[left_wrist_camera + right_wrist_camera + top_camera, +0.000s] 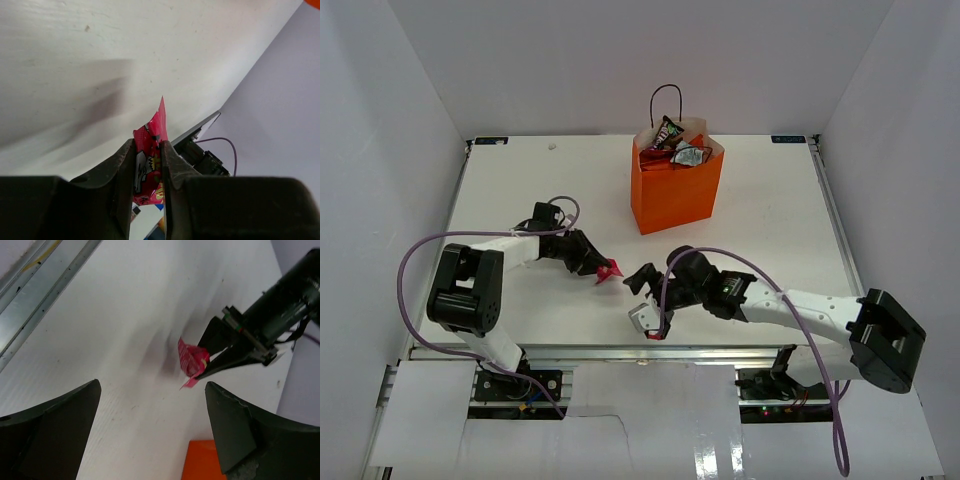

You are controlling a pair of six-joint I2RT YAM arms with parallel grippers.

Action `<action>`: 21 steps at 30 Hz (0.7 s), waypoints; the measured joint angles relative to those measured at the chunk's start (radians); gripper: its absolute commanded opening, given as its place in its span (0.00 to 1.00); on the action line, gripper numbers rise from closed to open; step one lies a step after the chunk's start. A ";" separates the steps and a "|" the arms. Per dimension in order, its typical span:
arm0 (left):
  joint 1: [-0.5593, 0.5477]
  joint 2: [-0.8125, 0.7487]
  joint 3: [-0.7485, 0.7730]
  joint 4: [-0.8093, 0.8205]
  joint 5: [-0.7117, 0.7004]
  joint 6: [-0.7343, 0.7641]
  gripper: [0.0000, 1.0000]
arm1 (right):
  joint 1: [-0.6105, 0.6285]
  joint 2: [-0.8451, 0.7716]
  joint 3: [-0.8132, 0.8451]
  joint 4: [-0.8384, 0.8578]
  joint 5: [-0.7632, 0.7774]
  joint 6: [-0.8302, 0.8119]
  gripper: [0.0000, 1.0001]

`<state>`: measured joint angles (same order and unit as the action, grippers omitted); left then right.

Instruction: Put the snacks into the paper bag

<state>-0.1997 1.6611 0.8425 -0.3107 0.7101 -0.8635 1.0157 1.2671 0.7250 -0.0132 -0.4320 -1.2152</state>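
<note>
Right gripper (pixel 642 298): nearest item, near centre of the table (pixel 520 180). Released, with the jaws standing wide apart. The right wrist view (pixel 152 387) shows the pink packet and a corner of the orange bag by the gap between them.
Red bit (pixel 657 335): part of the right gripper, on its near side. Too small to identify.
Left gripper (pixel 599 267): left of centre, a little farther back, pointing right toward the right gripper. Clenched on a pink packet, with both fingers (pixel 125 165) pressed flat against its sides.
Pink packet (pixel 610 270): a snack held upright between the left gripper's jaws, its crimped end sticking out past the tips. It hangs above the table, well short of the bag.
Packet markings (pixel 155 125): white, yellow and dark print on glossy pink-red film. The lettering is crumpled and partly covered, so no brand can be read.
Paper bag (pixel 670 195): bright orange, upright at far centre, mouth open, one thin black loop handle (pixel 667 100) standing up.
Bag contents: a dark wrapper (pixel 670 130) and a silver wrapper (pixel 692 155) poke above the rim. Their print is too small to read.
</note>
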 measured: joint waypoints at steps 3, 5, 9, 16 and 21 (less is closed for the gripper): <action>-0.032 -0.002 0.000 0.010 0.020 -0.030 0.27 | 0.028 0.040 0.003 0.046 0.005 -0.083 0.94; -0.055 -0.003 0.000 0.013 0.033 -0.045 0.27 | 0.032 0.065 0.018 0.046 0.008 -0.135 0.97; -0.095 -0.003 0.000 0.019 0.059 -0.064 0.27 | 0.033 0.108 0.056 0.046 0.015 -0.214 0.99; -0.145 -0.003 0.000 0.019 0.094 -0.079 0.27 | 0.033 0.171 0.072 0.037 0.040 -0.325 0.91; -0.166 -0.006 0.000 0.011 0.110 -0.080 0.28 | 0.033 0.203 0.072 0.019 0.063 -0.383 0.81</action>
<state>-0.3660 1.6550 0.8425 -0.3000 0.8204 -0.9432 1.0489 1.4696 0.7975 0.0059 -0.3687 -1.5986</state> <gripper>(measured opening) 0.329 0.841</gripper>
